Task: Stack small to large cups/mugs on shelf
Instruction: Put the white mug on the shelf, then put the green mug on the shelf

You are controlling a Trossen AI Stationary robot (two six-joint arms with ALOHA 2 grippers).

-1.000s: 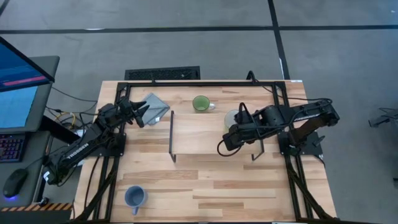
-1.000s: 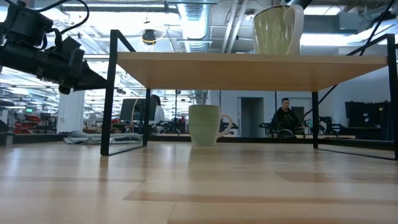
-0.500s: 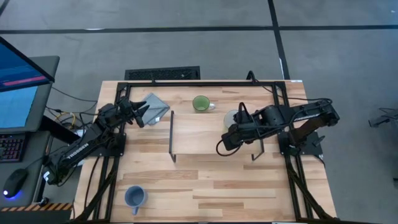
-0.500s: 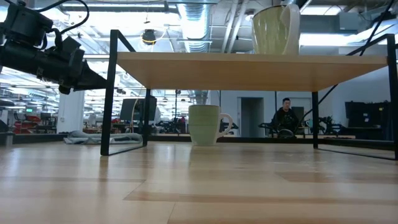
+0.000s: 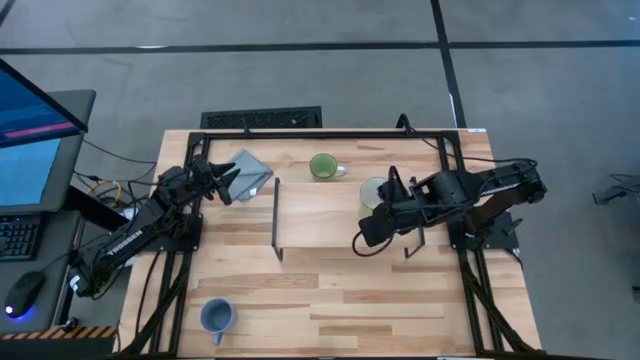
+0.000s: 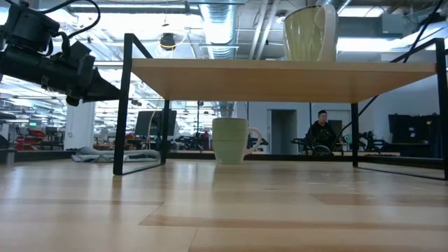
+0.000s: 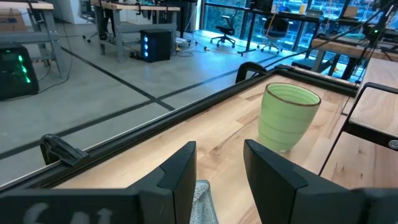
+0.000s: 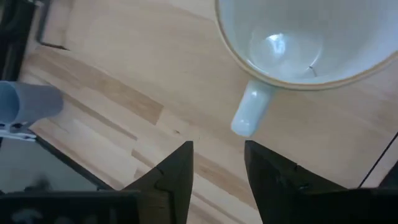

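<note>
The cream mug (image 5: 374, 190) stands upright on the right end of the shelf (image 5: 320, 215), its handle (image 8: 252, 113) pointing toward the table's near side. My right gripper (image 5: 366, 238) hovers open above the shelf, just near of that mug, and nothing is between its fingers (image 8: 217, 149). The green mug (image 5: 323, 166) stands on the table beyond the shelf. The blue mug (image 5: 217, 316) stands at the near left. My left gripper (image 5: 228, 185) waits open at the far left, above a grey cloth (image 5: 250, 170).
The shelf's black wire legs (image 6: 126, 105) rise at both ends. A black frame rail (image 5: 320, 133) runs along the table's far edge. Bare wood lies between the shelf and the near edge. People and desks show in the room behind (image 6: 320, 129).
My right gripper has risen a little and drawn slightly toward the table's near edge, away from the cream mug's rim, staying open. The mug stays upright on the shelf.
</note>
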